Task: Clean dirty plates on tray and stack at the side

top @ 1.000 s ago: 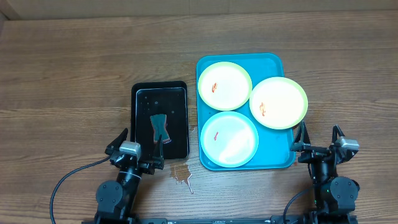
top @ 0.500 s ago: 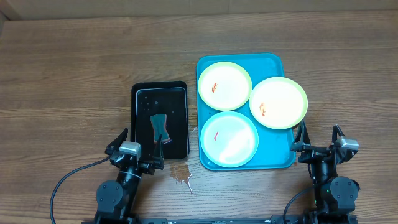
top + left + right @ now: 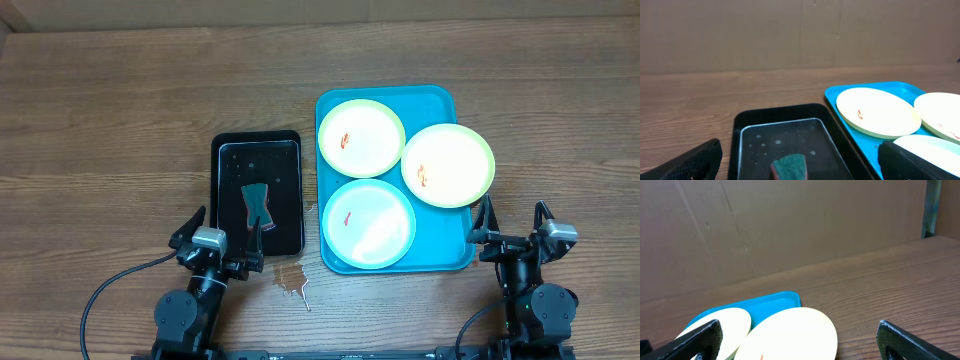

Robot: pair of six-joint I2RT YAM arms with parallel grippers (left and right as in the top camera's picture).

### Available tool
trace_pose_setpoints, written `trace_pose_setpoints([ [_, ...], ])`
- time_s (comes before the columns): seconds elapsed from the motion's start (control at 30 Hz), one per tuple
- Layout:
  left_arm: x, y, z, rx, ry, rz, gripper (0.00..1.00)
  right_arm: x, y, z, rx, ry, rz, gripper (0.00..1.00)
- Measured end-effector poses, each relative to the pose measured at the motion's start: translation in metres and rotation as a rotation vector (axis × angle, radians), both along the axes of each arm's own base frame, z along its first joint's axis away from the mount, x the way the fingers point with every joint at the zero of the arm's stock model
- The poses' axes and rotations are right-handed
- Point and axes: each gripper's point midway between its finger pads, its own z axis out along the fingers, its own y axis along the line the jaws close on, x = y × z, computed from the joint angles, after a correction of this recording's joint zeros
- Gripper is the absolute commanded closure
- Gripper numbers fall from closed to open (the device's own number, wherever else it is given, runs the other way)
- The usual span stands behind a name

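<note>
Three plates with small red smears lie on the turquoise tray [image 3: 436,100]: one at the back left [image 3: 360,138], one at the right [image 3: 448,165] overhanging the tray's right rim, one at the front [image 3: 369,222]. My left gripper [image 3: 222,232] stands open at the near end of a black tray, empty; its wrist view shows the sponge [image 3: 790,167] between the wide-apart fingers [image 3: 690,162]. Just off the turquoise tray's near right corner, my right gripper [image 3: 513,218] is open and empty, with the right plate [image 3: 790,335] ahead of it.
A smaller black tray [image 3: 226,150] left of the turquoise one holds water and a green sponge [image 3: 258,205]. A small puddle [image 3: 292,280] lies on the wood at its near right corner. Bare wooden table [image 3: 120,120] surrounds both trays; a cardboard wall stands behind.
</note>
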Motion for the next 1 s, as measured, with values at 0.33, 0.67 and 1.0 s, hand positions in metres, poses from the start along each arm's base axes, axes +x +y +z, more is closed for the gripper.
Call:
trace_pose_setpoints([
  [0.33, 0.003, 0.021, 0.0, 0.078, -0.01, 0.115, 0.0, 0.0, 0.0, 0.0, 0.0, 0.0, 0.002, 0.0],
  [0.67, -0.001, -0.004, 0.041, 0.057, -0.184, -0.024, 0.0, -0.002, 0.029, 0.029, 0.048, -0.116, 0.169, 0.0],
  [1.0, -0.009, -0.006, 0.098, 0.066, -0.139, -0.042, 0.0, -0.013, 0.048, 0.065, 0.041, -0.055, 0.281, 0.0],
])
